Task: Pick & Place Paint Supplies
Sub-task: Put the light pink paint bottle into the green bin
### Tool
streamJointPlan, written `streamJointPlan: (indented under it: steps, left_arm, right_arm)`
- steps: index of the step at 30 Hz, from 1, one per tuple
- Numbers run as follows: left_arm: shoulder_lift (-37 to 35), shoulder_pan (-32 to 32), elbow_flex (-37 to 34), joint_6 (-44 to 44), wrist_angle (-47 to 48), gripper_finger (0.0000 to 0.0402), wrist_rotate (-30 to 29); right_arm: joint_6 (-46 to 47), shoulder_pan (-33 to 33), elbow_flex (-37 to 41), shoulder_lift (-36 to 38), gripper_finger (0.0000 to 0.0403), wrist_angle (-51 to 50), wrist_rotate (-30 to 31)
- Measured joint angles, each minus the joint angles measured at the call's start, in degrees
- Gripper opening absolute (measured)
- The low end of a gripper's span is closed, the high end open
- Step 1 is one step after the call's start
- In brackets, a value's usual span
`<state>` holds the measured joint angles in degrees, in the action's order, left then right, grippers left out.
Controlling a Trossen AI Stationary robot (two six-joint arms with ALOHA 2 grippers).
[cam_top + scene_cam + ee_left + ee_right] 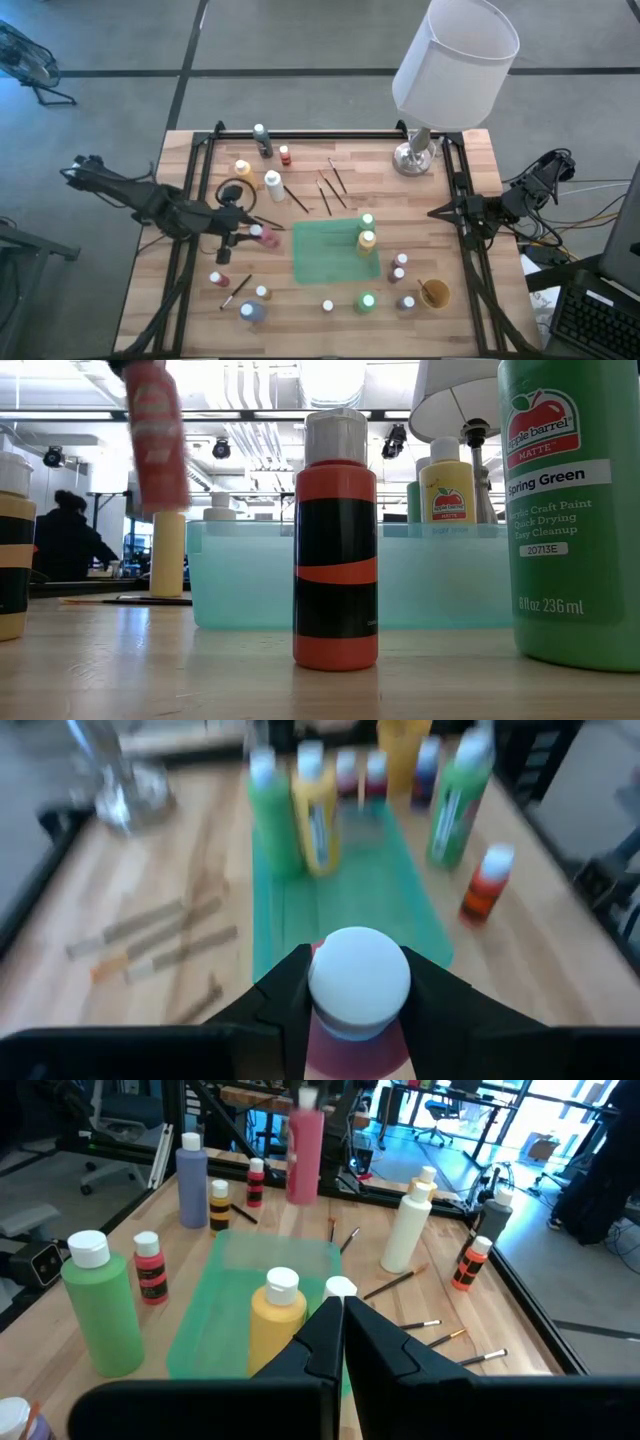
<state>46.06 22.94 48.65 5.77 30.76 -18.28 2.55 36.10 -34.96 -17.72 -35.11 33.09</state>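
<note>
You had the left tool (358, 995) pinching a pink paint bottle (358, 985) just under its white cap, lifted clear of the table (200, 330) and hanging near the left edge of the green mat (325, 262). In the right wrist view the bottle (304, 1140) showed in the air above the far end of the mat, cap up and roughly upright.

The grip was the first thing you could have lost, as I judge it. The fingers (283, 995) held a round, smooth neck high up, with the full body hanging below, so a quick swing could have let the bottle pivot or slide out. A drop there would likely have landed among the standing bottles. The mat already carried a yellow bottle (367, 240) and a green bottle (367, 220) close together at its far side, and a careless approach could have tipped one into the other. The brushes (332, 190) lay loose on the bare wood beyond the mat and would have rolled at a nudge.

The bottle itself looked slim and tall, pink-bodied with a broad white cap, and it looked likely to topple if set down tilted.

Your right tool (341, 1330) was pressed together and empty, waiting at the right edge of the table, well apart from the work.
</note>
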Motion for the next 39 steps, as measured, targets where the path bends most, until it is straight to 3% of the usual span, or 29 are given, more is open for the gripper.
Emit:
streamJointPlan:
  steps: [17, 31, 39]
  left_arm:
    - [25.0, -1.7, 18.0, -11.7, -9.2, 0.0124, 0.9]
    - [42.9, -8.4, 31.6, -12.2, -10.9, 0.0124, 10.6]
    - [48.4, -11.4, 33.8, -11.4, -14.4, 0.0124, 14.9]
  right_arm:
    - [0.0, 0.0, 0.0, 0.0, 0.0008, 0.0, 0.0]
    - [0.0, 0.0, 0.0, 0.0, 0.0008, 0.0, 0.0]
    - [0.0, 0.0, 0.0, 0.0, 0.0008, 0.0, 0.0]
